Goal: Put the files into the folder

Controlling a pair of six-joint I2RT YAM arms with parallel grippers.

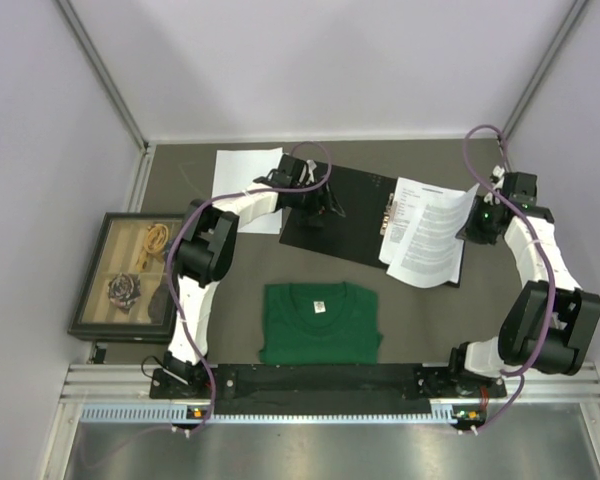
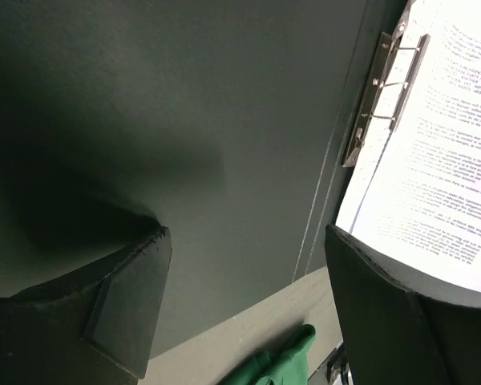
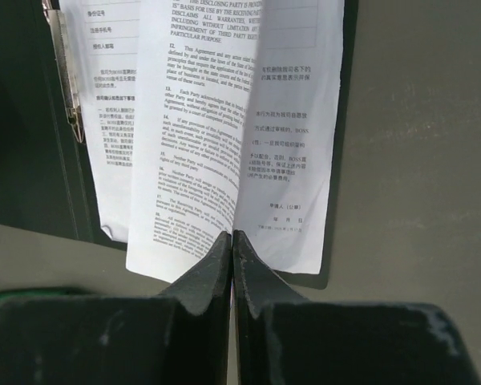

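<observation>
The folder lies open at the table's middle back, black inner faces up, with its metal clip beside the spine. The files, white printed sheets, lie on its right half. My right gripper is shut on the right edge of the top sheet and holds it lifted and curled above the sheets below; its fingertips are pressed together on the paper. My left gripper is open and empty, just above the left black face; the clip and the files show to its right.
A folded green T-shirt lies in front of the folder. A dark-framed compartment box with rolled accessories lies at the left. A white sheet-like piece lies left of the folder, partly under my left arm. Enclosure walls stand close behind and at both sides.
</observation>
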